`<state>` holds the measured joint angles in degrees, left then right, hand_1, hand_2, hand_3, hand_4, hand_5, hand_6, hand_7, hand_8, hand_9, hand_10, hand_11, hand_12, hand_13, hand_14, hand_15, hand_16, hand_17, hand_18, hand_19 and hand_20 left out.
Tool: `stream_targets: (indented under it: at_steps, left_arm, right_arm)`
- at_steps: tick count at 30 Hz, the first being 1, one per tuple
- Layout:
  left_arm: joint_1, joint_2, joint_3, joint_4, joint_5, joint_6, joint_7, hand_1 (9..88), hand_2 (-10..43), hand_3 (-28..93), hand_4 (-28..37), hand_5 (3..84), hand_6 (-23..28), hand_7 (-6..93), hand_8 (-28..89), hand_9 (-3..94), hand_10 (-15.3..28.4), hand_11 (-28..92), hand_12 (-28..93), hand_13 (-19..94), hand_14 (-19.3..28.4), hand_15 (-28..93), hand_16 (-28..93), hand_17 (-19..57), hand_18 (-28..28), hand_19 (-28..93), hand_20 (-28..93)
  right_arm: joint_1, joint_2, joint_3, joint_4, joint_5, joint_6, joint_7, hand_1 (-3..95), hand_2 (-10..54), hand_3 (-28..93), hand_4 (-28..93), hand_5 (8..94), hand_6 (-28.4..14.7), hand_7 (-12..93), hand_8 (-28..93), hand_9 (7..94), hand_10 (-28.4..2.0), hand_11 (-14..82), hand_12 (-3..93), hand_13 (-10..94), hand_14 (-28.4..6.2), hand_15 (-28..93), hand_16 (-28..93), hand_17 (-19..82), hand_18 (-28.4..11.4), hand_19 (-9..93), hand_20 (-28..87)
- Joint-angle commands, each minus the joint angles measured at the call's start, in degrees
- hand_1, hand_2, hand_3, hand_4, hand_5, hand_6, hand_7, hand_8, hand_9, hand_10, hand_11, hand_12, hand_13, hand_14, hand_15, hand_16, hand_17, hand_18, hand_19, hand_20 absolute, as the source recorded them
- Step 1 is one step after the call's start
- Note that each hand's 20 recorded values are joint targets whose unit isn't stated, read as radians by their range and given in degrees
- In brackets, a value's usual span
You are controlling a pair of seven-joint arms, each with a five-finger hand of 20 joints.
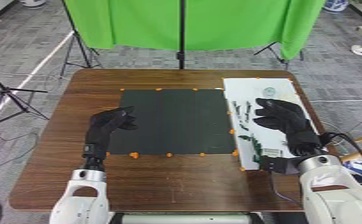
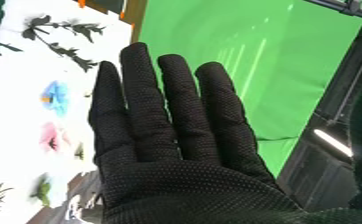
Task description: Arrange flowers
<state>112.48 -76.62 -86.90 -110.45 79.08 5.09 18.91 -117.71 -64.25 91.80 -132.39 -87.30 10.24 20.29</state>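
- Right robot hand [image 1: 282, 116]: open, fingers straight, holding nothing; positioned over the white board [image 1: 248, 87].
- Left robot hand [image 1: 112, 120]: closed, empty, at the 9 o'clock edge of the black mat [image 1: 179, 122].
- Workpieces: thin leafy stems [image 1: 248, 111] lie on the white board, at the 3 o'clock side of the surface [image 1: 186, 185]. The right wrist view also shows a blue flower [image 2: 56, 98], a pink flower [image 2: 53, 137] and a dark leafy sprig [image 2: 62, 42] on the board.
- Key relation (head view, 12 o'clock pointing away from the robot): the thin leafy stems lie near the right robot hand, at its 9 o'clock. Their long axis runs roughly 12 to 6 o'clock. The right robot hand is the nearer one.
- Probable step: selection of a stem, early in the task.
- Probable next move: shift the right robot hand toward 9 o'clock, lower it, and close thumb and fingers across the long axis.
- Caution: the stems look slender and closely spaced; a broad grasp could catch two or bend the leaves.
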Motion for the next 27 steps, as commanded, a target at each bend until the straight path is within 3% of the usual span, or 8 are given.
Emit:
stream_targets:
  at_steps: [1, 3, 6, 10, 14, 19, 22, 27]
  left_arm:
    - [-0.06, -0.30, 0.86, 0.67, 0.47, 0.46, -0.15, 44.8, 1.0, 48, -12.6, 65.2, 6.8, 9.6, -5, 66.6, 15.7, 23, 14, 64, 18.6, 41, -3, 20.1, 22.9, 63, 23]
    - [-0.49, -0.61, 1.00, 1.03, 1.65, -1.56, -0.02, 45.6, 1.1, 48, -12.6, 65.1, 6.8, 9.8, -5, 66.6, 15.5, 23, 14, 64, 18.4, 41, -3, 20.2, 22.8, 63, 23]
    - [-0.91, -0.85, 1.23, 1.18, 1.83, -2.53, 0.64, 46.5, 1.2, 47, -12.3, 64.9, 6.7, 9.9, -5, 66.5, 15.4, 23, 14, 64, 18.4, 41, -3, 20.2, 22.5, 63, 22]
    - [0.05, -0.48, 0.79, 0.57, 1.20, -0.54, 0.47, 46.5, 1.3, 47, -12.1, 64.7, 6.7, 10.0, -5, 66.4, 15.4, 23, 14, 64, 18.4, 41, -3, 20.1, 22.5, 63, 21]
    - [-0.16, -0.02, 0.59, 0.44, 1.22, -0.18, 0.18, 46.2, 1.4, 47, -12.0, 64.8, 6.7, 10.0, -5, 66.4, 15.4, 23, 14, 64, 18.3, 40, -3, 20.1, 22.4, 63, 21]
    - [-0.12, 0.67, 0.46, 0.09, 1.28, 0.06, -0.25, 46.0, 1.6, 47, -12.0, 64.8, 6.7, 10.0, -5, 66.4, 15.4, 23, 14, 64, 18.4, 41, -3, 20.2, 22.4, 64, 20]
    - [-0.27, 1.03, 0.37, -0.01, 1.39, -0.12, -0.51, 45.9, 1.7, 47, -11.9, 64.7, 6.7, 9.9, -5, 66.4, 15.4, 23, 14, 64, 18.4, 41, -3, 20.1, 22.5, 64, 20]
    - [-0.18, 1.62, 0.18, -0.34, 1.41, 0.08, -1.04, 45.8, 1.7, 47, -12.0, 64.7, 6.7, 10.0, -5, 66.3, 15.4, 23, 14, 64, 18.4, 40, -3, 20.1, 22.5, 64, 20]
  right_arm:
    - [0.19, 0.21, -1.01, 0.37, -2.59, 1.60, -0.90, 16.0, -9.3, 69, -19, 46.9, -5.5, 14, -9, 54.4, -15.3, 9.0, 16.3, 51, -15.4, 16, 19, 27, -17.5, 18, 35]
    - [-0.18, 0.15, -0.78, 0.32, -2.79, 1.69, -0.89, 16.7, -9.5, 69, -19, 46.9, -5.6, 14, -9, 54.4, -15.3, 9.0, 16.2, 51, -15.2, 16, 19, 28, -17.4, 18, 35]
    - [-0.04, 0.82, -0.89, 0.29, -3.65, 2.06, -0.87, 17.4, -9.5, 69, -20, 46.8, -5.8, 14, -9, 54.6, -15.3, 9.2, 16.3, 51, -15.2, 16, 19, 28, -17.5, 19, 36]
    - [2.05, 2.68, -3.89, 0.47, -13.38, 4.62, 2.59, 18.5, -9.5, 67, -23, 47.4, -6.3, 15, -9, 55.3, -15.6, 10.2, 16.6, 53, -15.8, 16, 19, 30, -17.3, 24, 39]
    - [2.37, 4.53, -4.91, -0.08, -26.89, 2.70, 7.49, 22.2, -9.5, 64, -27, 49.9, -6.5, 15, -7, 63.5, -16.7, 18.2, 19.4, 71, -12.7, 27, 23, 36, -18.9, 47, 48]
    - [3.52, 5.94, -7.37, 0.30, -41.22, -0.45, 13.29, 28.4, -9.5, 63, -27, 54.2, -6.1, 18, -7, 71.0, -16.5, 25.5, 24.1, 81, -8.5, 40, 26, 40, -21.3, 68, 51]
    - [3.98, 6.08, -8.83, 0.37, -47.39, -5.96, 17.94, 32.1, -9.5, 60, -24, 58.7, -5.7, 20, -6, 76.1, -14.5, 30.3, 26.0, 89, -4.4, 48, 28, 47, -20.7, 81, 49]
    - [3.52, 6.48, -10.66, 1.04, -52.63, -13.59, 21.36, 33.9, -9.5, 59, -24, 62.9, -6.8, 21, -4, 79.9, -14.2, 32.1, 27.1, 93, -1.3, 52, 27, 56, -18.4, 92, 45]
